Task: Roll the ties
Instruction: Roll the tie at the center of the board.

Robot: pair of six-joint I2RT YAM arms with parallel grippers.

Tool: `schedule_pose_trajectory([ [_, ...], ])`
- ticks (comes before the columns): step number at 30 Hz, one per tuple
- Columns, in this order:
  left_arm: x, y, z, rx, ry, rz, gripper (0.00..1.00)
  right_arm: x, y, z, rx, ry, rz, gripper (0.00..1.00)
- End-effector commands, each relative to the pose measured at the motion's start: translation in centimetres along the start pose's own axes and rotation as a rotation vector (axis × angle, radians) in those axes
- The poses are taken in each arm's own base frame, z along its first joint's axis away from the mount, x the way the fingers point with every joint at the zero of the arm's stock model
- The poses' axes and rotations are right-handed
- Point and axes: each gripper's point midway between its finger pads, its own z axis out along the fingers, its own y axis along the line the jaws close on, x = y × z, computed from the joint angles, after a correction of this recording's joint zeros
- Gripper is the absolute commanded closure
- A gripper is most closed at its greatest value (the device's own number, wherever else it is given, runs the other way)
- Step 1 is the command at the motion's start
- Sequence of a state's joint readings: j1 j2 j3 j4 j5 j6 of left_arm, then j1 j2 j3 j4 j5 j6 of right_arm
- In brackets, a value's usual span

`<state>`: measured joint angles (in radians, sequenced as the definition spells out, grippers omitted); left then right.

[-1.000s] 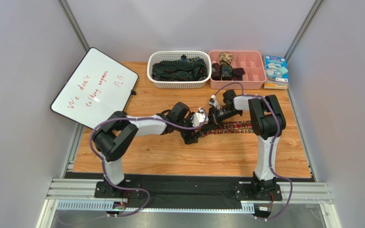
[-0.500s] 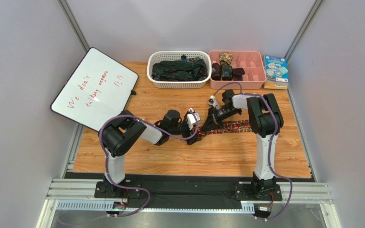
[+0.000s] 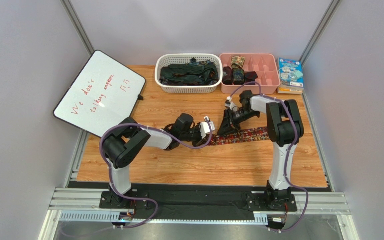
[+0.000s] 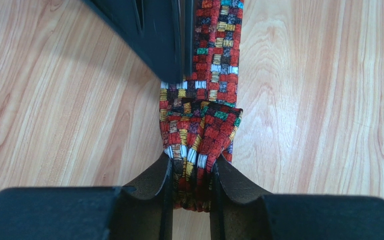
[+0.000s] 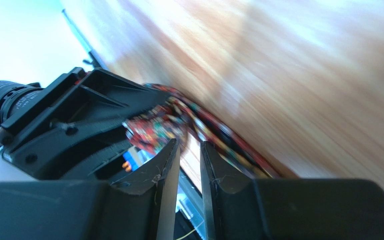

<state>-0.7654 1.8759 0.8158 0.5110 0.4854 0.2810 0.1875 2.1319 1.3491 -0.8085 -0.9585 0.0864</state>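
The patterned red-orange tie lies flat across the middle of the wooden table. In the left wrist view its bunched near end is pinched between my left gripper's fingers, which are shut on it. My left gripper sits at the tie's left end. My right gripper hovers just beyond that end, tilted. In the right wrist view its jaws stand slightly apart with nothing between them, and the tie's folded end lies just past the tips.
A white basket of dark ties stands at the back. Beside it a pink divided tray holds rolled ties. A whiteboard leans at the left and a stack of books is at the back right.
My left gripper has closed on the tie's bunched end. My right gripper has let go of the tie and drawn back a little toward the far side.
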Motion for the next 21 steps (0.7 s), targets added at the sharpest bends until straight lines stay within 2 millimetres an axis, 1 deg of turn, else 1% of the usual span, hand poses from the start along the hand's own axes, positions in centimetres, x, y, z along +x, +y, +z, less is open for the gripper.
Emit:
schedule_pose_trajectory([
  [1, 2.2, -1.2, -0.9, 0.048, 0.108, -0.008, 0.88, -0.5, -1.5, -2.7, 0.118, -0.045, -0.041, 0.74],
  [3, 2.2, -1.2, -0.9, 0.049, 0.124, -0.019, 0.88, 0.1, -2.5, -2.0, 0.144, -0.019, -0.025, 0.76],
  [5, 1.4, -0.6, -0.9, 0.033, 0.126, -0.017, 0.88, 1.0, -3.3, -1.4, 0.173, 0.015, 0.000, 0.78],
  [6, 1.9, -0.5, -1.2, 0.026, 0.157, -0.027, 0.88, 1.4, -3.5, -1.1, 0.183, 0.030, 0.000, 0.78],
  [7, 1.1, -0.1, -1.1, 0.017, 0.157, -0.019, 0.88, 1.7, -4.2, -0.9, 0.213, 0.046, 0.010, 0.78],
  [8, 1.0, 0.1, -1.2, 0.015, 0.170, -0.018, 0.88, 2.0, -4.6, -0.7, 0.225, 0.054, 0.016, 0.79],
  [9, 1.6, 0.0, -1.8, 0.014, 0.221, -0.034, 0.88, 2.2, -5.1, -0.4, 0.243, 0.069, 0.024, 0.79],
  [10, 0.8, 0.6, -1.8, 0.002, 0.229, -0.016, 0.88, 2.3, -5.7, -0.5, 0.274, 0.073, 0.029, 0.79],
  [11, 0.8, 0.8, -2.1, -0.005, 0.254, -0.014, 0.88, 2.4, -6.1, -0.4, 0.285, 0.080, 0.034, 0.80],
  [12, 2.0, 0.5, -2.7, -0.002, 0.324, -0.027, 0.88, 2.6, -6.3, -0.5, 0.296, 0.086, 0.042, 0.81],
  [13, 1.7, 0.7, -2.8, -0.005, 0.341, -0.001, 0.88, 2.8, -6.3, -0.6, 0.298, 0.089, 0.049, 0.81],
  [14, 2.0, 0.7, -3.0, -0.007, 0.365, 0.007, 0.88, 3.0, -6.0, -0.6, 0.289, 0.090, 0.047, 0.81],
  [15, 2.8, 0.6, -3.4, -0.010, 0.407, 0.004, 0.87, 3.1, -5.7, -0.8, 0.279, 0.085, 0.046, 0.79],
  [17, 3.0, 0.1, -3.2, -0.003, 0.437, 0.027, 0.87, 2.5, -4.1, -1.2, 0.242, 0.052, 0.018, 0.77],
  [18, 3.6, -0.1, -3.3, -0.005, 0.466, 0.031, 0.86, 2.4, -3.4, -1.3, 0.220, 0.043, 0.013, 0.74],
  [19, 3.8, -0.4, -3.2, 0.002, 0.475, 0.035, 0.86, 1.8, -2.2, -1.7, 0.187, 0.010, -0.016, 0.73],
  [20, 3.8, -1.1, -2.8, 0.018, 0.479, 0.047, 0.85, 1.6, -1.5, -1.7, 0.160, -0.002, -0.026, 0.71],
  [21, 4.2, -1.2, -2.7, 0.011, 0.495, 0.053, 0.85, 1.5, -0.8, -1.7, 0.139, -0.013, -0.018, 0.67],
])
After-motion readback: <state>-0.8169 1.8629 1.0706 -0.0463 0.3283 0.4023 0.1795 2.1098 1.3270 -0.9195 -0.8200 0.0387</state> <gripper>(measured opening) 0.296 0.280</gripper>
